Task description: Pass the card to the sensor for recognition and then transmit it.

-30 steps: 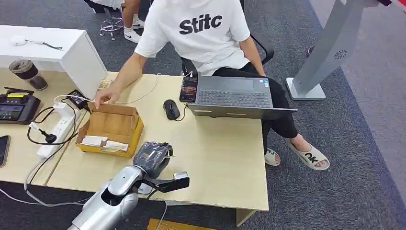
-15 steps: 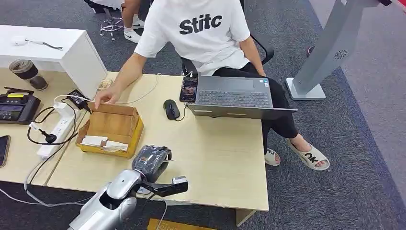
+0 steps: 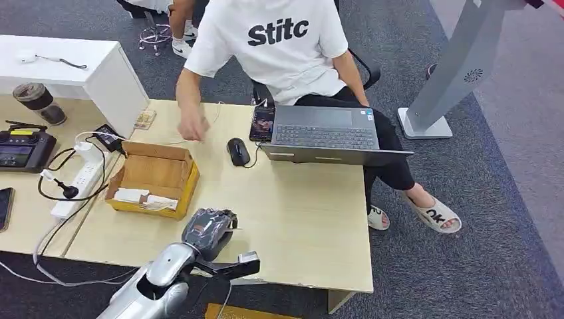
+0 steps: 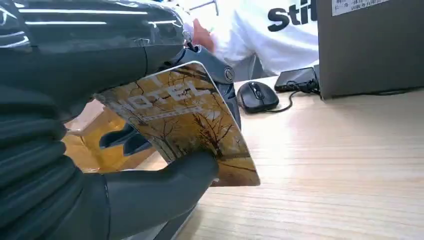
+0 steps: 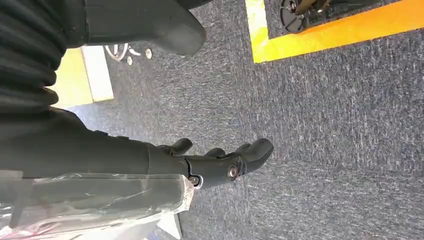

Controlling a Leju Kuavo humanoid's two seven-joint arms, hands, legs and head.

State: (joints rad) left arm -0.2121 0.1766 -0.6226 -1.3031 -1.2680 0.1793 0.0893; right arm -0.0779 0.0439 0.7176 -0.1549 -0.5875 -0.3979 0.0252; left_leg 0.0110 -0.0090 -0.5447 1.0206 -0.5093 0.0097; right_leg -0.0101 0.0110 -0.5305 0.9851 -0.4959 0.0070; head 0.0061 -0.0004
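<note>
- The left hand [image 4: 125,165] grips the card [image 4: 182,127], a hotel-style card printed with autumn trees, pinched between the thumb beneath and the darker fingers behind. This leaves the printed face exposed, probably so a reader can meet it.
- In the head view the left hand [image 3: 209,229] sits low over the near edge of the wooden table [image 3: 312,219], close beside the open cardboard box [image 3: 154,179].
- No sensor can be identified with confidence; the grey device on the table under the left hand may be it, but that is a guess.
- The right hand [image 5: 215,162] hangs over grey carpet, holding nothing, its fingers loosely curled and apart.
- A person in a white shirt [image 3: 273,40] sits opposite behind a laptop [image 3: 326,129], one hand [image 3: 193,126] raised above the table near the mouse [image 3: 237,151], possibly to receive the card later.
</note>
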